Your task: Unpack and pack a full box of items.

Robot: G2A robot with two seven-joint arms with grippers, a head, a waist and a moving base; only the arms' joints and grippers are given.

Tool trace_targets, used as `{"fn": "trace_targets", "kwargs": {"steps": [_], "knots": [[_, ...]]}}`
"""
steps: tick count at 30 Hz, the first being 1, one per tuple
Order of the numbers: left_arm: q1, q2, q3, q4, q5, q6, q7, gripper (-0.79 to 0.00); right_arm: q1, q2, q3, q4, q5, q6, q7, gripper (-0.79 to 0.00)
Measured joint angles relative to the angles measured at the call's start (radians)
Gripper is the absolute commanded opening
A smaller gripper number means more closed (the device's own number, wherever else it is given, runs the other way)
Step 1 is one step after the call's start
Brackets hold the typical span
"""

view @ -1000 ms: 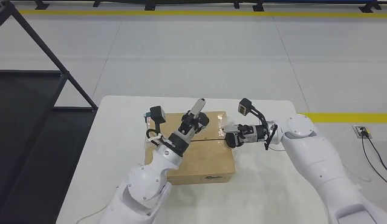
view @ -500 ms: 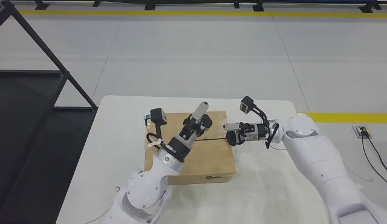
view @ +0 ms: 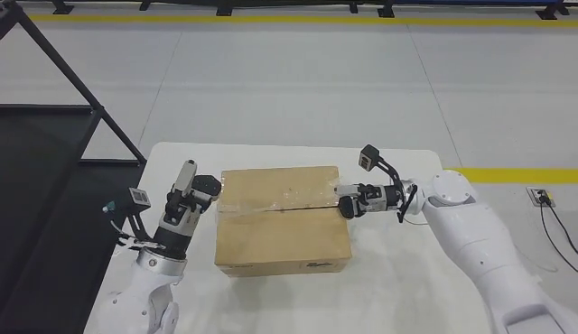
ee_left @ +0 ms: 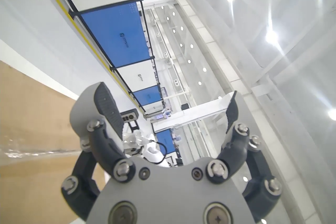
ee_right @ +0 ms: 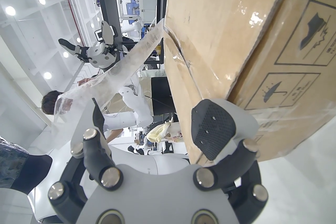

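- The box [view: 280,221] is sitting mid-worktop [view: 397,271], a little toward the far edge, with its flaps down and an arm on either side.
- The right gripper [view: 344,204] is hanging just beside the box end that faces the worktop's right edge, level with the seam [view: 271,209]. Its jaws are standing wide apart, clamping nothing.
- A tape strip [ee_right: 123,59] is lifting free of the seam and trailing back to one finger of that gripper. I cannot tell whether it is sticking there.
- The left gripper [view: 194,183] is hovering raised between the box and the worktop's left edge, its jaws apart and empty, clear of the cardboard.
- The step in hand is looking like stripping the tape so the flaps can open. Doing it well is likely meaning three things:
  - closing on the loose strip close to the seam
  - pulling low along the seam line rather than straight up
  - bracing the box with the free arm so it is not sliding toward the right edge
- The box is showing as plain brown corrugated card, rectangular, crisp-edged and matte, with handling marks [ee_right: 296,88] printed on its end face.
- The tape is looking clear, glossy and crinkled. It seems thin enough to be twisting, folding onto itself or tearing under a sharp tug.
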Motion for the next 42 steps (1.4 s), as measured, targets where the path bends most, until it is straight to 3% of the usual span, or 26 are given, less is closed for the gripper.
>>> {"fn": "trace_targets", "kwargs": {"steps": [5, 11, 19, 30, 42], "knots": [[0.001, 0.000, 0.006, 0.002, -0.003, 0.004, 0.003, 0.000, 0.001, -0.001, -0.003, 0.001, 0.003, 0.003, 0.003, 0.000], [-0.041, -0.005, 0.040, 0.077, 0.020, 0.101, 0.059, 0.000, 0.010, -0.004, -0.009, 0.001, 0.000, 0.004, 0.004, 0.000], [-0.062, -0.005, 0.077, 0.163, 0.026, 0.138, -0.016, 0.000, 0.013, -0.009, -0.018, 0.013, -0.001, 0.003, 0.003, 0.000], [-0.028, 0.001, 0.077, 0.152, 0.053, 0.199, -0.048, 0.000, 0.012, -0.009, -0.017, 0.016, -0.001, 0.002, 0.002, 0.000], [-0.115, -0.009, 0.122, 0.272, 0.016, 0.236, -0.025, 0.000, 0.015, -0.012, -0.024, 0.015, -0.004, 0.005, 0.005, 0.000]]}}
